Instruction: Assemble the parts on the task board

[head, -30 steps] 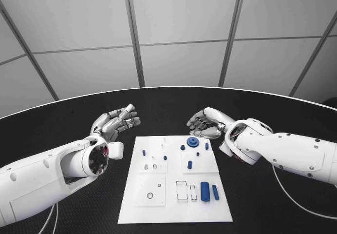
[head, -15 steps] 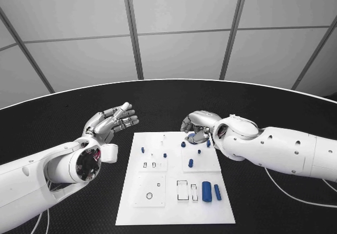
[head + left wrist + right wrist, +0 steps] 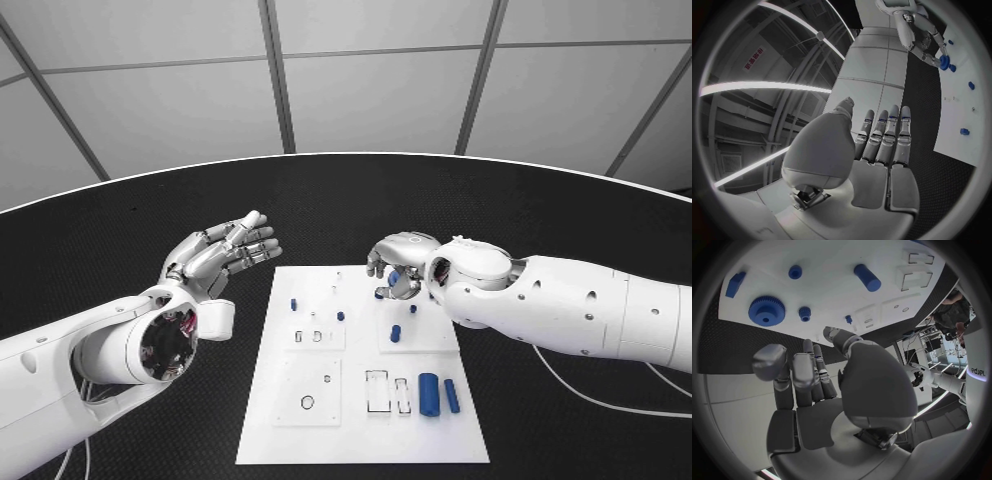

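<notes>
Near edge of the task board (image 3: 283, 430): thick blue cylinder (image 3: 428, 388) and a thinner blue pin (image 3: 453, 396) lie side by side, just right of two rectangular slots (image 3: 375, 391). Oval hole (image 3: 307, 402) on the left. None of these assembled yet, by the look of it.

Mid board: short blue peg (image 3: 394, 333) stands upright, smaller blue pegs (image 3: 340, 316) scattered around it, well apart from each other.

Far edge: right hand (image 3: 395, 262) hovers over the blue gear (image 3: 766, 310), fingers loosely curled and apart, nothing in the grasp. Wrist view shows the gear flat on the board, not touching the fingers (image 3: 804, 371). A small blue block (image 3: 736, 283) sits just beside the gear.

Left hand (image 3: 224, 250) is raised off the board's left side, fingers spread, palm sideways, holding nothing.

Risks: gear is thin and flat, so the fingertips may slide over it and fail to lift it, or shove it into the block or off the far edge. Coming down off-centre could also knock over the nearby pegs.
</notes>
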Motion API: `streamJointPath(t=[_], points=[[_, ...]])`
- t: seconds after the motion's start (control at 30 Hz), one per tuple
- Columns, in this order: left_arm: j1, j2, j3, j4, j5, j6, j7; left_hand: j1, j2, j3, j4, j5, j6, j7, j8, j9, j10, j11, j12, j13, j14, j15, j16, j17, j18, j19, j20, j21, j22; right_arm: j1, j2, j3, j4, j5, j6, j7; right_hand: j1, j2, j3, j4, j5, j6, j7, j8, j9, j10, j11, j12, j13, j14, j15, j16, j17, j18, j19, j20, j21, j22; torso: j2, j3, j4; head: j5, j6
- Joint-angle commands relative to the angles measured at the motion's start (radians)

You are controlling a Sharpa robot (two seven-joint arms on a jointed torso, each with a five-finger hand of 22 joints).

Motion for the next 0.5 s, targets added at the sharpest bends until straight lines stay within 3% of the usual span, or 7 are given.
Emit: streamJointPath(t=[0.03, 0.5], points=[[0.001, -0.001, 0.000, 0.002, 0.000, 0.001, -0.001, 0.011, 0.000, 0.004, 0.000, 0.001, 0.006, 0.072, -0.002, -0.001, -0.001, 0.005, -0.006, -0.001, -0.009, 0.001, -0.003, -0.002, 0.019, 0.006, 0.002, 0.004, -0.001, 0.000, 0.001, 0.000, -0.005, -0.008, 0.012, -0.009, 0.001, -0.008, -0.001, 0.010, -0.003, -0.011, -0.005, 0.005, 0.005, -0.017, 0.002, 0.004, 0.004, 0.038, 0.001, 0.038, 0.037, -0.015, 0.003, 0.003, 0.039, 0.045, 0.012, 0.0004, 0.0076, -0.007, 0.001], [0.004, -0.006, 0.000, 0.011, 0.000, 0.007, -0.006, 0.011, 0.000, 0.004, 0.000, 0.001, 0.006, 0.072, -0.002, -0.001, -0.001, 0.005, -0.006, -0.001, -0.009, 0.001, -0.003, -0.002, 0.019, 0.006, 0.002, 0.004, -0.001, 0.000, 0.000, 0.000, -0.019, -0.016, 0.044, -0.025, 0.006, -0.004, -0.007, 0.015, -0.004, -0.016, -0.011, 0.009, 0.013, -0.039, 0.007, 0.000, 0.006, 0.043, 0.006, 0.077, 0.071, -0.016, -0.002, 0.010, 0.070, 0.079, 0.029, 0.0024, 0.0177, -0.015, 0.006]])
